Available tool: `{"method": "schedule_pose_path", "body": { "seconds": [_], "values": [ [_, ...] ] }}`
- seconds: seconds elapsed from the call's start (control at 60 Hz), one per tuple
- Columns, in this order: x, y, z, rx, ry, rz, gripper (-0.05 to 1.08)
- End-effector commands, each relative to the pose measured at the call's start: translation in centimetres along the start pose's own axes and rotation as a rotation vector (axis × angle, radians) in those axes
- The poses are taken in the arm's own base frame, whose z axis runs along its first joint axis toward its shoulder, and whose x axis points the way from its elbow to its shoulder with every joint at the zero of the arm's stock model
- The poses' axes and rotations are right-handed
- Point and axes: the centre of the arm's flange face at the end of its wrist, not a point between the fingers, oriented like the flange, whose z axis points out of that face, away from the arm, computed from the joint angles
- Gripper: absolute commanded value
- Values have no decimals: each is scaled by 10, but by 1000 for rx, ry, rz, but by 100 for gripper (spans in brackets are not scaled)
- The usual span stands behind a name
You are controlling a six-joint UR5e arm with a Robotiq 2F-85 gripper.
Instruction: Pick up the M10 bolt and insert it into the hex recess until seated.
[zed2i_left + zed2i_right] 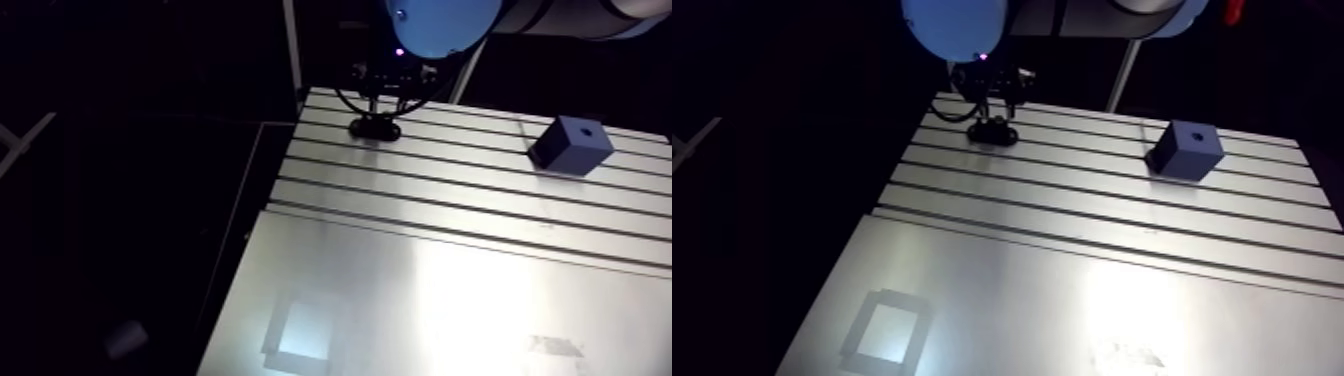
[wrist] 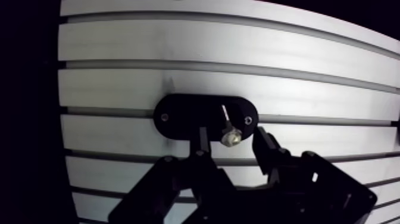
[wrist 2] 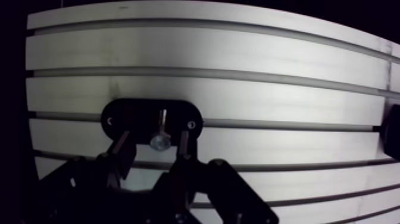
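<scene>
Item: M10 bolt [image 2: 230, 137], on black oval holder [image 2: 178, 116], well apart from blue recess block [image 1: 570, 145]. Claw [image 3: 155, 139] spread, straddling bolt head. I'd centre first, then close squarely.

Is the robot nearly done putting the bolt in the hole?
Not yet, nothing is finished. The bolt sits on its black oval holder. Right now the gripper is low over it, fingers open on either side of the bolt's head, not squeezing. Left to do: grab it, lift it, carry it to the blue block and push it into the hole on top.
</scene>
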Motion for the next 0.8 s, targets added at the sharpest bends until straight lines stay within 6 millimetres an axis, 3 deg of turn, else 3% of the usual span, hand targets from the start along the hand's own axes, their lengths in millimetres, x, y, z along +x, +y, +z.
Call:
{"method": "schedule_pose_path", "body": {
  "seconds": [0.017, 0.8],
  "values": [
    [0, 1, 4, -1, -7, 1, 50],
    [0, 2, 9, -2, -13, -4, 57]
  ]
}}
